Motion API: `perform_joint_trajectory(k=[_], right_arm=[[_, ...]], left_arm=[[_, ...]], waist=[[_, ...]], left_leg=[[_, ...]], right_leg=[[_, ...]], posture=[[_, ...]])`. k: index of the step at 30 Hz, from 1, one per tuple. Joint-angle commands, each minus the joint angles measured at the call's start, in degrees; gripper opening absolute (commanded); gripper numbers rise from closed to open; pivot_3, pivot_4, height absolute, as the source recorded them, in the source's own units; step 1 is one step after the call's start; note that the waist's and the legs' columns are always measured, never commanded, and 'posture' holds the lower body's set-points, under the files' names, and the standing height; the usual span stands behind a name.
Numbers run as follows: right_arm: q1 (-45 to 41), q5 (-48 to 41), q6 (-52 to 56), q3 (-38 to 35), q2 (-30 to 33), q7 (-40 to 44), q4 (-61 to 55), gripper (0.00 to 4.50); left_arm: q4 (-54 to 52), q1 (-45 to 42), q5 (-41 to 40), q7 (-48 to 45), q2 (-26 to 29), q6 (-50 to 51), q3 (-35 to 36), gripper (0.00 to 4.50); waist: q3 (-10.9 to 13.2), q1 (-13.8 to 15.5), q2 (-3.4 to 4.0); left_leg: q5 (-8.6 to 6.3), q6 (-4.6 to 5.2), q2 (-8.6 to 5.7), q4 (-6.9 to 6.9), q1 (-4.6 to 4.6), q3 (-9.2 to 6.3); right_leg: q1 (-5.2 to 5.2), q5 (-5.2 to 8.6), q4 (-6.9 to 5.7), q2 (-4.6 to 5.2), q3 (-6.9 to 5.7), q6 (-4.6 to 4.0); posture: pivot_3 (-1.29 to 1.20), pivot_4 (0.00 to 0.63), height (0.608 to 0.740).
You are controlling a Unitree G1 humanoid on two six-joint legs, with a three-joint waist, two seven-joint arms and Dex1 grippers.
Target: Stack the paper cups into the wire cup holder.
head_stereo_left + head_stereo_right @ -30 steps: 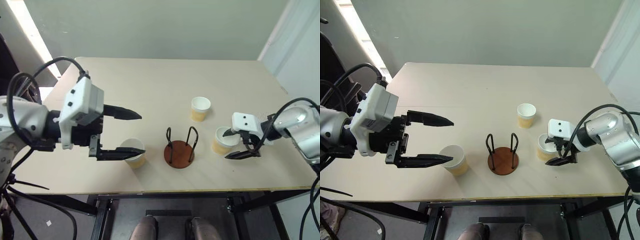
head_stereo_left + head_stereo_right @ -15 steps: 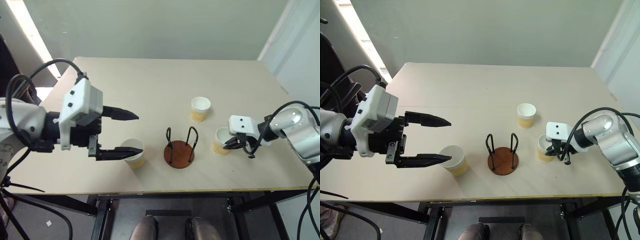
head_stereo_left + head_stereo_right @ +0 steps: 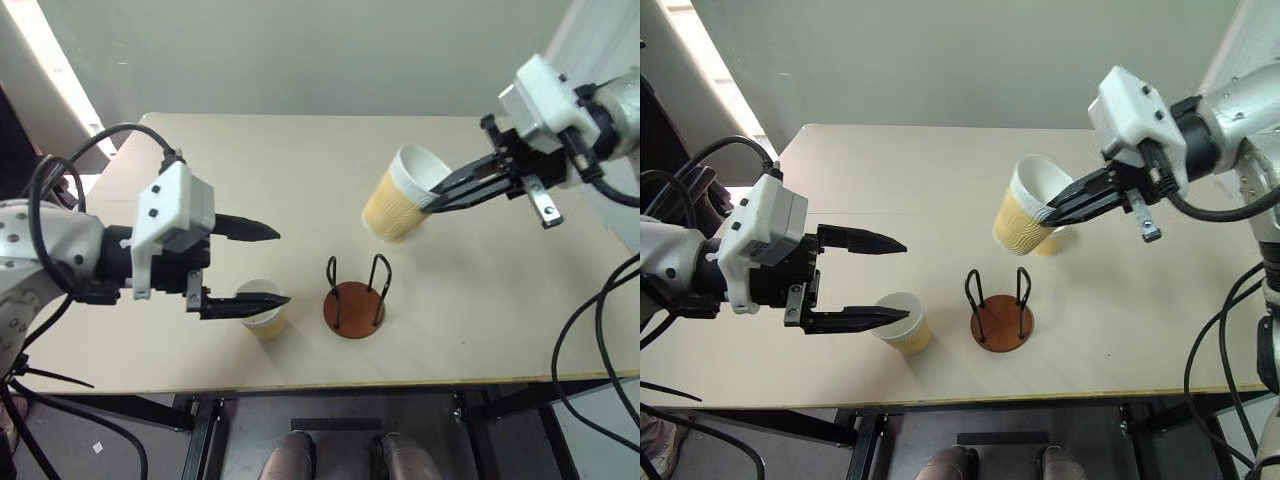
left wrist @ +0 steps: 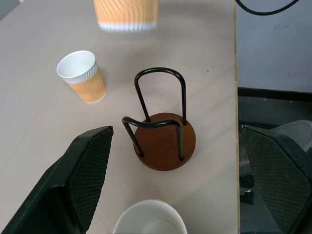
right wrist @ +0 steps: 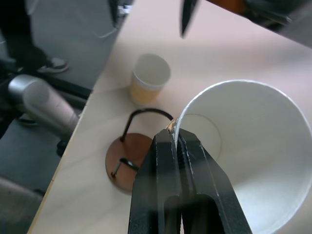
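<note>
Counter (image 3: 300, 190): carries everything. Right pincer (image 3: 440, 190): clamped on the rim of a raised, tilted paper cup (image 3: 400, 208). Wire cup holder (image 3: 354, 300): below, toward the robot, upright. Left pincer (image 3: 262, 266): spread wide, straddling another cup (image 3: 262, 308).

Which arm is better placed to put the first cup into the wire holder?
Right. The right gripper is pinched on a paper cup's rim, holding it above the empty wire cup holder. The left gripper is open, holding nothing.
</note>
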State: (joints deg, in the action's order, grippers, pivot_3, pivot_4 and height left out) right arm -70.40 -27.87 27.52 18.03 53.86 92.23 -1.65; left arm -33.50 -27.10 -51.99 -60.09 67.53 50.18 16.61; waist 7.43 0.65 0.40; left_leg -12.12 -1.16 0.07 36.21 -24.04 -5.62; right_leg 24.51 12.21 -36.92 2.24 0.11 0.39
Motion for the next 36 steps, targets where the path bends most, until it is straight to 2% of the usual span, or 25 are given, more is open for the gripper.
perform_joint_trajectory(k=[1, 5, 15, 18, 21, 24, 29, 32, 36], right_arm=[[-1.0, 2.7, -5.1, 3.5, -2.5, 0.3, 2.0, 0.03], [-0.1, 4.9, -8.1, 6.1, -4.4, 0.3, 2.8, 0.03], [0.6, 2.9, -9.3, 9.5, -3.6, 0.3, 0.1, 0.03], [-0.1, 5.8, -10.1, 11.2, -5.0, 0.3, 1.1, 0.03], [-0.4, 7.5, -11.2, 12.5, -5.5, 0.3, 2.2, 0.61], [-0.4, 8.1, -12.0, 13.1, -5.4, 0.3, 2.5, 1.55], [-0.8, 8.1, -11.8, 11.0, -6.3, 0.3, 3.6, 3.38], [-3.7, 14.5, -15.3, 9.0, -9.8, -4.1, 15.3, 4.38], [-7.6, 23.2, -21.7, 9.5, -15.1, -11.3, 34.7, 4.38]], left_arm=[[-0.7, 0.6, 0.2, 0.3, 0.8, -0.6, 0.9, 4.5], [-1.5, 1.9, -0.5, 0.7, 1.5, 0.0, 2.5, 4.5], [-2.8, 3.8, -1.9, 2.5, 2.1, 0.7, 4.1, 4.5], [-2.9, 4.1, -2.0, 2.8, 2.2, 0.8, 4.0, 4.5], [-3.1, 4.1, -2.4, 3.1, 2.2, 0.9, 3.9, 4.5], [-3.5, 3.5, -2.9, 3.9, 2.2, 1.2, 3.1, 4.5], [-3.1, 1.1, -3.1, 5.5, 2.2, 1.5, 1.1, 4.5], [-0.5, -2.2, 0.9, 8.4, 0.9, 0.3, -2.6, 4.5], [5.2, -7.8, 9.3, 14.1, -2.8, -1.5, -9.3, 4.5]], waist=[[0.0, 0.0, 0.01], [0.0, 0.0, 0.01], [0.0, 0.0, 0.01], [0.0, -0.1, 0.01], [0.0, -0.1, 0.01], [0.0, -0.1, 0.0], [0.0, -0.1, 0.0], [0.0, -0.1, 0.0], [0.0, 0.0, 0.0]], left_leg=[[0.01, -0.03, 0.01, 0.0, 0.0, 0.0], [-0.02, -0.04, 0.05, -0.04, -0.05, 0.0], [-0.16, -0.11, 0.05, -0.03, -0.05, 0.0], [-0.18, -0.08, 0.06, -0.03, -0.02, 0.0], [-0.19, -0.04, 0.07, -0.02, 0.03, 0.0], [-0.17, -0.02, 0.07, -0.02, 0.02, -0.03], [-0.18, -0.03, 0.06, 0.01, 0.02, -0.03], [-0.17, -0.05, 0.07, 0.01, 0.04, -0.02], [-0.01, -0.04, 0.07, 0.0, 0.1, -0.12]], right_leg=[[0.01, 0.01, -0.01, 0.0, -0.01, 0.0], [0.08, 0.03, -0.06, 0.0, -0.05, -0.05], [0.07, 0.07, -0.11, 0.0, -0.07, -0.12], [0.07, 0.07, -0.17, 0.0, -0.07, -0.12], [0.07, 0.06, -0.24, 0.0, -0.07, -0.15], [0.06, 0.05, -0.26, 0.0, -0.08, -0.16], [0.06, 0.04, -0.25, 0.0, -0.09, -0.18], [0.07, 0.03, -0.27, 0.0, -0.08, -0.19], [0.11, -0.12, -0.34, 0.01, -0.1, -0.38]], posture=[[0.0, 0.15, 0.74], [0.0, 0.15, 0.74], [0.0, 0.15, 0.74], [0.0, 0.15, 0.74], [0.0, 0.15, 0.74], [0.0, 0.15, 0.74], [0.0, 0.15, 0.74], [0.0, 0.15, 0.74], [0.0, 0.15, 0.74]])
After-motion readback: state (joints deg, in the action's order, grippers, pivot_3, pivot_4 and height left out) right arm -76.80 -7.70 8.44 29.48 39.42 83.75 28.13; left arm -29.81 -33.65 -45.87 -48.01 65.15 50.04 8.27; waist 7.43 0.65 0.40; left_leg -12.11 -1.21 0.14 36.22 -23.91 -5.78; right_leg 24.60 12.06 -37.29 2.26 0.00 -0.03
